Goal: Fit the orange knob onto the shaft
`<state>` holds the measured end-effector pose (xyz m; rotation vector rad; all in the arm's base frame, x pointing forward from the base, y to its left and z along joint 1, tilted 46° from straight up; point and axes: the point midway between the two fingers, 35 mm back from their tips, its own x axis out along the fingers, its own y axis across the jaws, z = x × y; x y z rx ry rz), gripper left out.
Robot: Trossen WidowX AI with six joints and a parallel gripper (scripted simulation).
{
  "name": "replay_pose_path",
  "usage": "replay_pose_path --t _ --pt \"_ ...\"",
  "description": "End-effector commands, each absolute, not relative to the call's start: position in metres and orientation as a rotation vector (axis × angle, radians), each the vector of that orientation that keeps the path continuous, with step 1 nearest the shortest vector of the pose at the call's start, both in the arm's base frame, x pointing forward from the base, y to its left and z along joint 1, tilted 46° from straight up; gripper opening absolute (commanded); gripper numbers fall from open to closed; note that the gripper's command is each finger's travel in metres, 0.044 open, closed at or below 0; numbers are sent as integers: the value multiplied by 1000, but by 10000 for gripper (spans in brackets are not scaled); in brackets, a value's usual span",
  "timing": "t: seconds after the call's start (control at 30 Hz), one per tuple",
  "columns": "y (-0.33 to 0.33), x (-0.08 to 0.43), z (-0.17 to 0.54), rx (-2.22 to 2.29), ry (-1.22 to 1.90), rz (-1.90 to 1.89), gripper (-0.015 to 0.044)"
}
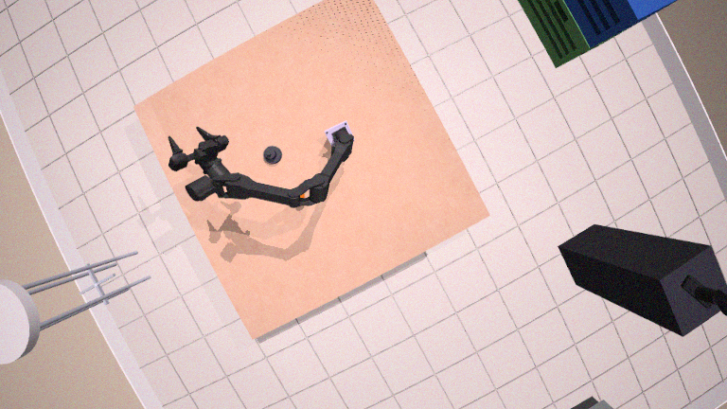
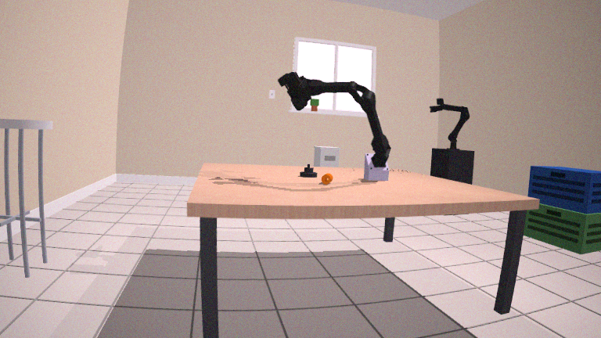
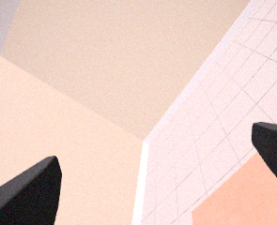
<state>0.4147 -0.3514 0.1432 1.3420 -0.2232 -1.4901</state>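
The orange knob (image 1: 302, 196) (image 2: 326, 178) lies on its side on the table, mostly hidden under the arm in the top view. The dark round pedestal (image 1: 267, 159) (image 2: 308, 174) stands on the table, with its shaft (image 2: 308, 166) upright and bare. The shaft's flat side cannot be made out. My gripper (image 1: 185, 133) (image 3: 159, 149) is open with nothing between its fingers. It is held high above the table, over its edge in the top view, away from both knob and pedestal. Neither shows in the wrist view.
The wooden table (image 1: 364, 88) (image 2: 275, 197) carries my arm's pale base (image 1: 330, 132) (image 2: 376, 172). The knob lies a short way from the pedestal, towards the exterior view. A stool (image 1: 13, 321) (image 2: 24, 124), crates (image 1: 600, 2) (image 2: 563, 188) and a black stand (image 1: 616, 270) (image 2: 451, 165) are off the table.
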Motion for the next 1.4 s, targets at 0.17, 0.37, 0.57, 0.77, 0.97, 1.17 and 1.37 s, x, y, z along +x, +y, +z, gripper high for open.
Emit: replay_pose_path --t 0.17,0.37,0.57,0.77,0.97,1.17,1.37 --pt "-196 421 89 1748 471 -1230 440" --pt "-91 393 82 1982 915 -1077 440" --pt "6 345 100 2212 1384 -929 440" --pt "67 300 132 2398 1774 -811 440" --pt "69 299 133 2403 1783 -808 440" --pt "73 300 128 2402 1782 -808 440" --pt "86 301 116 2403 1784 -806 440"
